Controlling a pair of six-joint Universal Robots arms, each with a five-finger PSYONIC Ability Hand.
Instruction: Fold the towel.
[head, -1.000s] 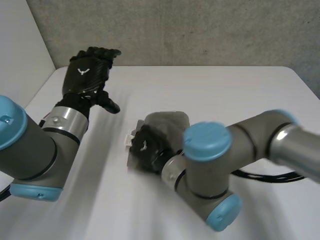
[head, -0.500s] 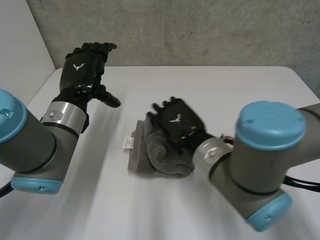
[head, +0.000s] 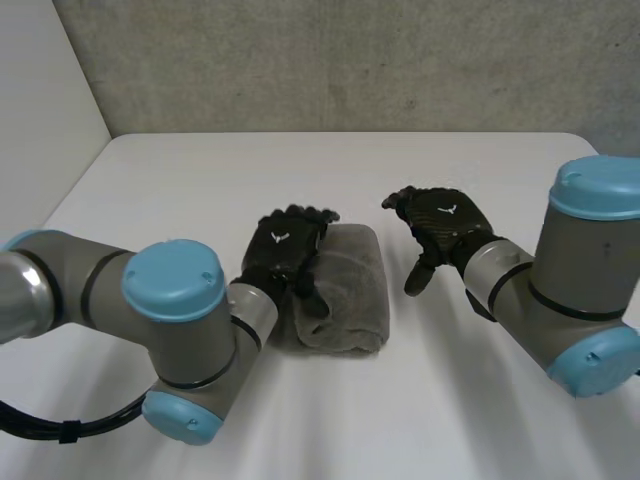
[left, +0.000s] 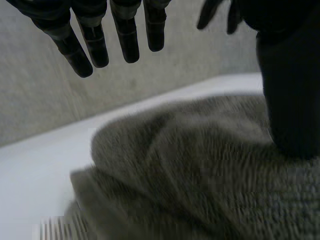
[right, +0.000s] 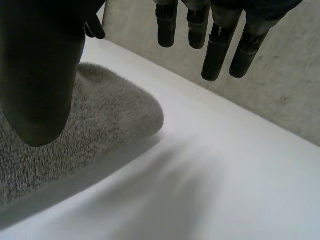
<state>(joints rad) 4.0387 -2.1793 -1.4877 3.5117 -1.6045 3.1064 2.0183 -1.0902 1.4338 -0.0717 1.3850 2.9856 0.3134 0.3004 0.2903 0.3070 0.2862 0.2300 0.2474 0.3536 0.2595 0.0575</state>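
Your towel (head: 345, 290) sits folded up in the middle of the desk (head: 200, 180). Left hand (head: 285, 250) lies straight-fingered over its left edge, and right hand (head: 440, 222) hangs spread just beside it. I'd press flat gently and not drag the layers.

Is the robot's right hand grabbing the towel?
No, the right hand is open with straight fingers, beside the towel and not touching it.
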